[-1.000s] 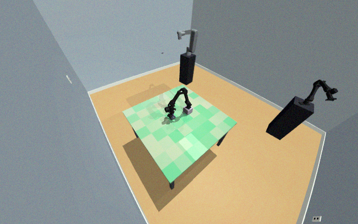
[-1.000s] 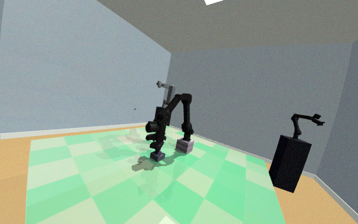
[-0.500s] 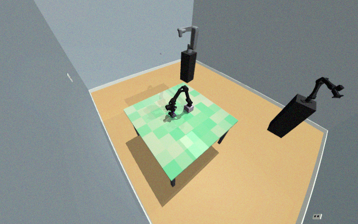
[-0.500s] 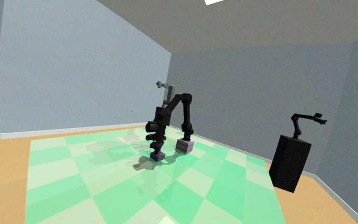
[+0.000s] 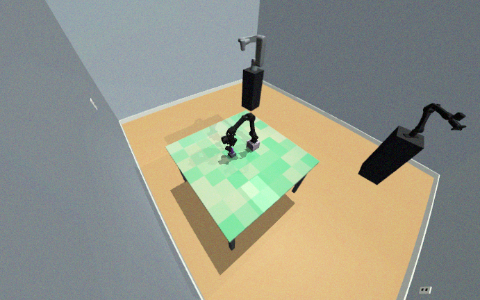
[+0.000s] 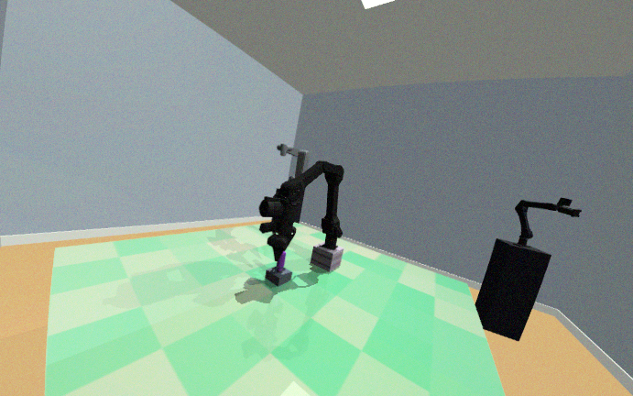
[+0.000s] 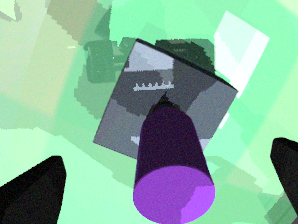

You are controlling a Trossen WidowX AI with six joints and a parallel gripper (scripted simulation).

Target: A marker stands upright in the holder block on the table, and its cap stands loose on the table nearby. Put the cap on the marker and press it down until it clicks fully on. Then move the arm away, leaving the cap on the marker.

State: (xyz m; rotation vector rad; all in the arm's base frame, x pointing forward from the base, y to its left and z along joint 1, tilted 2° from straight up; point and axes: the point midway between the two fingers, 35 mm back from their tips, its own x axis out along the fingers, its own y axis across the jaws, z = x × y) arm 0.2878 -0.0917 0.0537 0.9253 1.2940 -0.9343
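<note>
The purple cap is a stubby cylinder with a bright flat top, seated on the marker in the grey holder block on the green checked counter. It stands directly beneath the tool, between the two dark fingers, touching neither. The tool is spread wide and grips nothing; the cap's long axis is upright, its top toward the wrist.

Arm bent over holder block on checkered table.
</note>
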